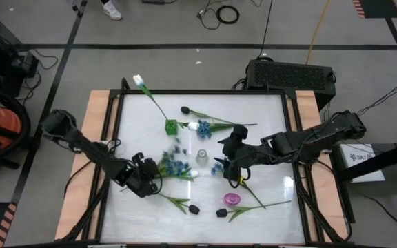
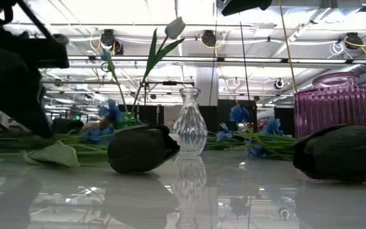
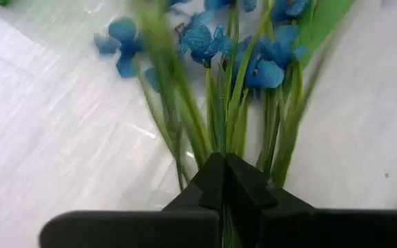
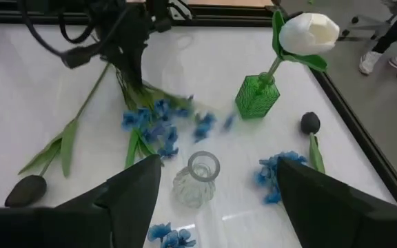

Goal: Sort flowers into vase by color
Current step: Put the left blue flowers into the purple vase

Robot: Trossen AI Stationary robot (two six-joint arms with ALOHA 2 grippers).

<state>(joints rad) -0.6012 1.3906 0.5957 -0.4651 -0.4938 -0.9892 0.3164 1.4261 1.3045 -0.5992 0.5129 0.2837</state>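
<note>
A spray of blue flowers (image 1: 174,165) lies left of the table's middle, and my left gripper (image 1: 154,173) is shut on its green stems. In the green vase (image 1: 171,125) stands a white tulip (image 1: 138,80). The clear vase (image 1: 202,158) and the pink vase (image 1: 231,199) hold nothing. A second blue spray (image 1: 205,126) lies at the far middle. Black tulips (image 1: 194,208) (image 1: 220,213) (image 1: 184,109) lie on the table. My right gripper (image 1: 223,156) hangs open above the table, just right of the clear vase (image 4: 195,179), touching nothing. My left gripper pinches the bunched green stems (image 3: 220,134) of the blue spray between its two fingers, a short way behind the blooms. The fingers slant down from the table's left and near side. The blooms (image 4: 150,127) fan out ahead of the fingers, low over the table.
A black tulip's leafy stem (image 4: 64,145) runs along the table beside my left gripper. The black frame (image 1: 98,138) borders the white tabletop. Loose blue blooms (image 4: 278,172) lie beside the clear vase. In the low view two black tulips (image 2: 142,147) (image 2: 342,151) lie near the front.
</note>
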